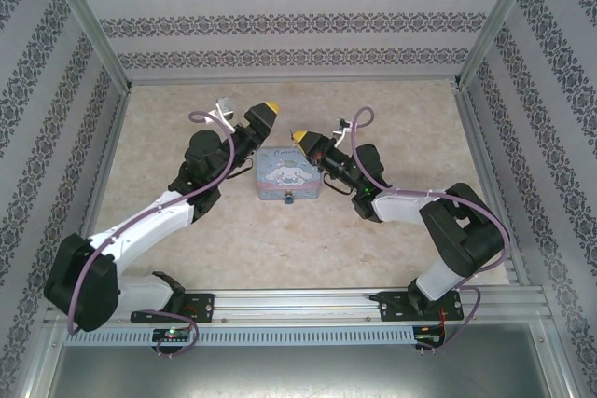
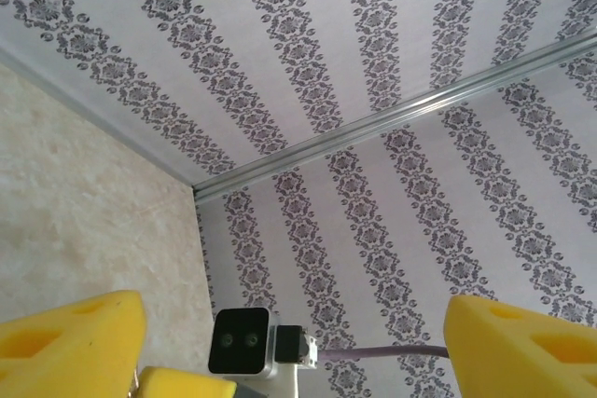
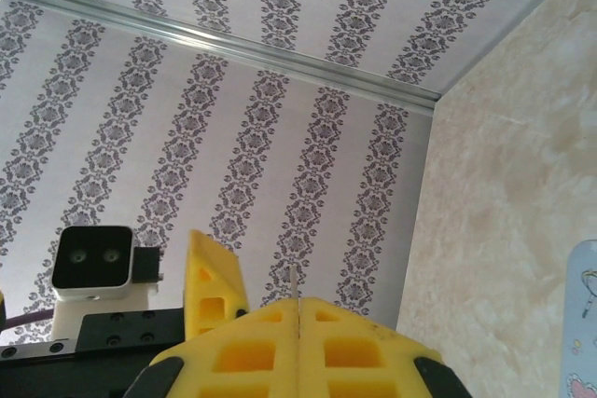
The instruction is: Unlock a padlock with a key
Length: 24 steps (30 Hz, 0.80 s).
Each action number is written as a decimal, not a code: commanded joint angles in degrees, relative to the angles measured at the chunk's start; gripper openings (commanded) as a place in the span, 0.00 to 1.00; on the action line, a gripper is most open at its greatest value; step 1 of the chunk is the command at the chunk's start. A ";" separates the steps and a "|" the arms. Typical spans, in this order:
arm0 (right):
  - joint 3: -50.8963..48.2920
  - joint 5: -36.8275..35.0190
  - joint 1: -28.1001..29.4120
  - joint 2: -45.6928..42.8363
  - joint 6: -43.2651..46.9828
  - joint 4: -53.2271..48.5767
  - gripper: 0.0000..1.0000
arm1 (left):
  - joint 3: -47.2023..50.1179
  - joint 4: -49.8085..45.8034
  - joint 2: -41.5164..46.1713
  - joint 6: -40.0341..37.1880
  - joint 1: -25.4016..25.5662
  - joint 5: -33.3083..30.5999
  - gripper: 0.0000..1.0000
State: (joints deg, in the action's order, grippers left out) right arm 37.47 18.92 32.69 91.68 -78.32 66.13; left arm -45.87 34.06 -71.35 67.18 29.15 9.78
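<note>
Top external: both arms flank the tin box (image 1: 287,177), left pincer (image 1: 267,109) spread, right pincer (image 1: 300,140) clenching the key (image 3: 297,292).

Patterned booth walls around a pale, marble-look surface.

Seen from above, the beige marbled surface (image 1: 401,109) is closed in on its far, left and right sides by white walls (image 1: 298,16) printed with bands of dark grey damask ornament. Slim aluminium posts (image 1: 87,20) rise from the surface's two far corners. An aluminium rail (image 1: 298,297) runs along its near edge, and a dull grey metal sheet (image 1: 298,370) lies just nearer than that. Soft, even light falls on the surface.
</note>
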 commanded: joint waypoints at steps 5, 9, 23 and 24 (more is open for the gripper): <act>-3.12 3.22 -1.61 -3.47 0.27 0.78 0.00 | -2.04 -16.60 3.84 -8.51 -0.80 1.75 0.89; -4.42 4.55 -2.10 -4.56 0.54 -0.18 0.00 | -4.93 -24.68 3.05 -12.81 -0.95 4.25 0.89; -4.95 7.05 -2.14 -6.51 2.68 -5.47 0.00 | -10.31 -27.35 -6.11 -15.25 -1.02 13.54 0.72; -5.02 7.09 -2.27 -6.63 2.96 -6.08 0.00 | -9.92 -27.68 -5.78 -15.67 -0.98 13.26 0.73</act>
State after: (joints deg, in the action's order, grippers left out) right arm 33.17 24.99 30.85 86.80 -77.62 60.86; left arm -55.16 7.49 -78.19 53.89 28.75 22.06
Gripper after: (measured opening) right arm 0.066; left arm 0.724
